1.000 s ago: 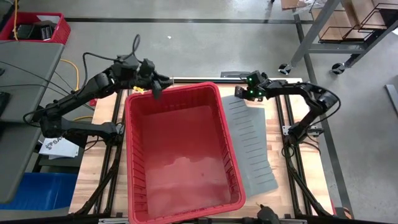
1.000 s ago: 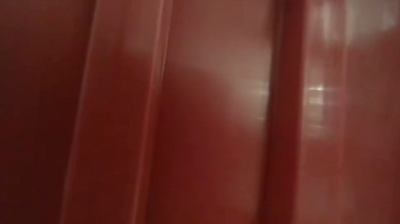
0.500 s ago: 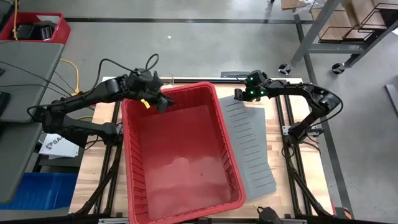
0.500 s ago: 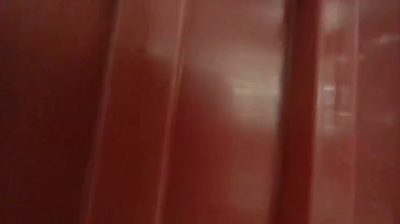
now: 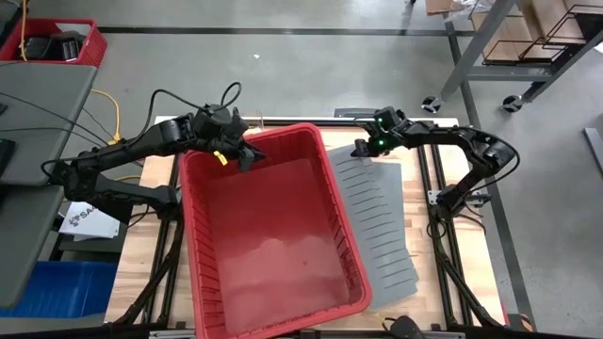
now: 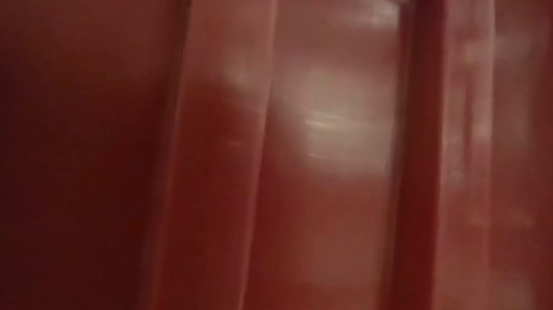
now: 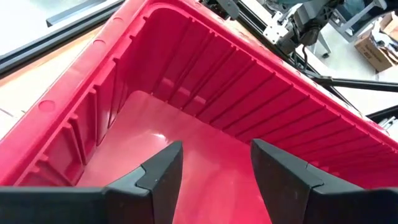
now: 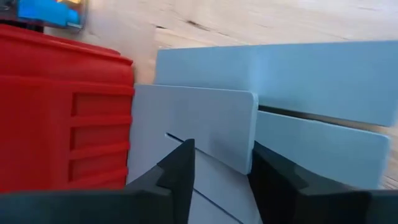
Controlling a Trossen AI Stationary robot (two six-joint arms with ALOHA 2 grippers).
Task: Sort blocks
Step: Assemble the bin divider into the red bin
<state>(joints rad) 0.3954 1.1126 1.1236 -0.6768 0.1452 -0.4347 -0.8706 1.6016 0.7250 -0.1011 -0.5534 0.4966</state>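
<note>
No blocks show in any view. A large red bin point(image 5: 273, 235) fills the middle of the table, and its wall point(image 6: 326, 159) blocks the whole low view. My left gripper point(image 5: 243, 155) hangs open inside the bin near the middle of its far wall, over the bare floor point(image 7: 216, 162), with nothing between its fingers. Grey slotted divider sheets point(image 5: 382, 226) lie flat on the table to the right of the bin. My right gripper point(image 5: 361, 149) stands open, slanting down over their far end, and the top sheet point(image 8: 199, 118) shows between its fingers point(image 8: 222, 152). My left gripper stands close to the bin's far wall point(image 5: 231, 141); I cannot tell whether it touches it. My right gripper stands with its fingertips point(image 8: 183, 155) close over the top sheet's far corner point(image 8: 245, 106); whether they touch it does not show.
Bare wood shows left of the bin point(image 5: 155, 235) and right of the sheets point(image 5: 424, 254). Black frame rails point(image 5: 443, 264) run along the table's right side. Off the table to the left stand a grey desk point(image 5: 28, 169) and a blue box point(image 5: 57, 287).
My left gripper has sunk from above the bin's far rim into the bin near the middle of its far wall and has tipped further down. The red bin has turned a little on the table, its far end going toward the left edge. My right gripper has rolled at the sheets' far end.
</note>
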